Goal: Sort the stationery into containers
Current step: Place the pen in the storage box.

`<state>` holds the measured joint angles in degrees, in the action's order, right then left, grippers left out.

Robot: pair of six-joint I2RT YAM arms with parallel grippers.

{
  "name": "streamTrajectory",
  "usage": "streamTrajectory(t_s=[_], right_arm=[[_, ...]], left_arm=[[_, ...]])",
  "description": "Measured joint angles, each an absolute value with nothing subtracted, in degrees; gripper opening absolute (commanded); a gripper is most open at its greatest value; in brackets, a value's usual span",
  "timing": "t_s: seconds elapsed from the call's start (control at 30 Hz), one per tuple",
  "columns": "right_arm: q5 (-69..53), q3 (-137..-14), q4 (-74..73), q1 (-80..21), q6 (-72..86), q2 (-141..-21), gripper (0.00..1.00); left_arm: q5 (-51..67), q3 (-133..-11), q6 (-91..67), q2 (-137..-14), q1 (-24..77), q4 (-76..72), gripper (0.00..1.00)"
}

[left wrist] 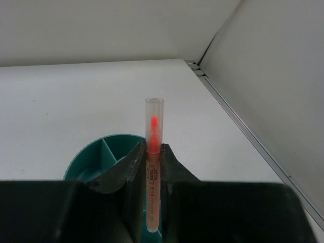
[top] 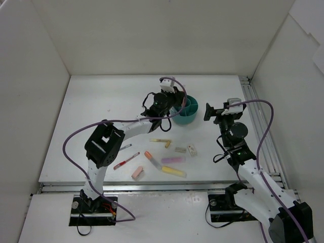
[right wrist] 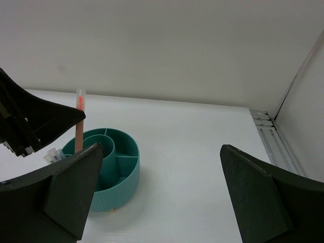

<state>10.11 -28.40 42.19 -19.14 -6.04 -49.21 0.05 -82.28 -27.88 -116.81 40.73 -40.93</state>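
Observation:
My left gripper (top: 174, 101) is shut on an orange highlighter (left wrist: 154, 121) with a clear cap and holds it upright over the round teal cup (top: 186, 117). In the left wrist view the cup's dividers (left wrist: 104, 152) show just below the fingers. The right wrist view shows the highlighter (right wrist: 79, 132) above the cup's left side (right wrist: 121, 169). My right gripper (top: 215, 114) is open and empty, right of the cup, with its jaws wide apart (right wrist: 161, 149). More stationery lies on the table in front of the cup.
On the table lie a small yellow highlighter (top: 161, 141), an orange highlighter (top: 148, 155), a purple one (top: 173, 160), a yellow one (top: 173, 171), a red pen (top: 126, 160), a grey pen (top: 125, 147), and pink (top: 137, 172), beige (top: 180, 150) and white (top: 192, 150) erasers. White walls enclose the table.

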Motion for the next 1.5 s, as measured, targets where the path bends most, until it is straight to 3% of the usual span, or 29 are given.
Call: streamTrajectory(t_s=[0.3, 0.93, 1.13, 1.43, 1.47, 1.5], right_arm=[[10.0, -28.2, 42.2, -19.0, -6.0, -48.6, 0.98], [9.5, -28.2, 42.2, -18.7, -6.0, -48.7, 0.98], [8.9, -28.2, 42.2, -18.7, -6.0, -48.7, 0.98], [7.3, -28.2, 42.2, -18.7, -5.8, -48.7, 0.98], [6.9, -28.2, 42.2, -18.7, -5.8, -48.7, 0.98], [6.2, -28.2, 42.2, -18.7, -5.8, -48.7, 0.98]], left_arm=[[-7.0, -73.2, -29.1, -116.8, 41.2, -47.4, 0.0], [-15.2, -69.4, -29.5, -116.9, 43.7, -53.9, 0.01], [-16.1, -69.4, -29.6, -116.9, 43.8, -54.1, 0.25], [-16.6, -64.8, -29.5, -115.7, 43.9, -55.4, 0.49], [-16.6, -64.1, -29.4, -115.2, 43.9, -55.4, 0.54], [-16.6, -63.4, -29.4, -114.5, 44.0, -55.4, 0.8]])
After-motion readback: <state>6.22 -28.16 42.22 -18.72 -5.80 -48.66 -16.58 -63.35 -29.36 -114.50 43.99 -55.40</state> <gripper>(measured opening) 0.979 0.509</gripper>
